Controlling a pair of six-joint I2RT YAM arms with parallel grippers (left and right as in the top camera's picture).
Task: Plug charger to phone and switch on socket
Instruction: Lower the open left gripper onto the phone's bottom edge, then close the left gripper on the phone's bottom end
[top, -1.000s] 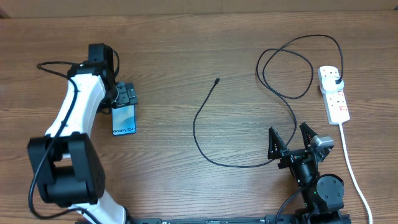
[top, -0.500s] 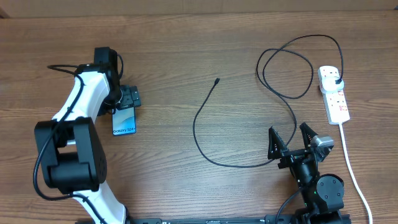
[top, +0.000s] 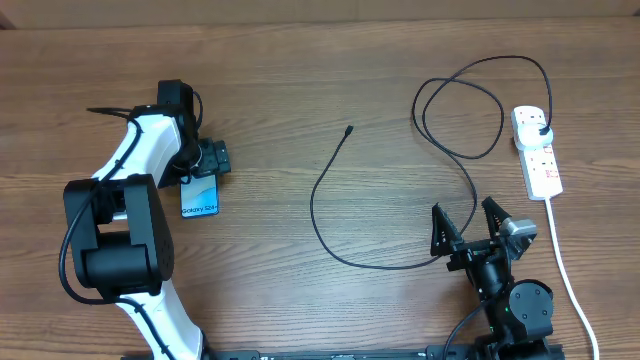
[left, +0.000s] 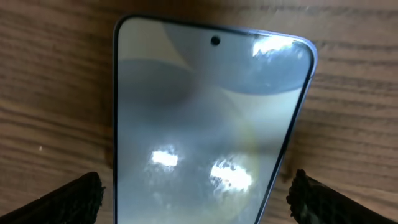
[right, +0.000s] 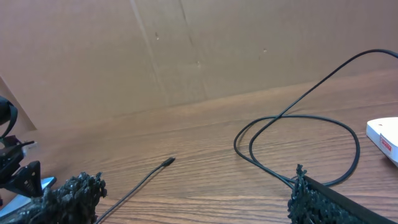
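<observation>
The phone (top: 200, 196) lies flat at the left of the table (top: 300, 60), its far end under the left gripper (top: 208, 158), whose fingers stand spread either side without gripping it, while the right gripper (top: 470, 225), equally wide and empty, sits near-right beside the charger (top: 312, 212).

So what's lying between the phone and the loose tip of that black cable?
Nothing. The overhead view shows only bare wooden table between the phone and the charger's connector tip.
</observation>
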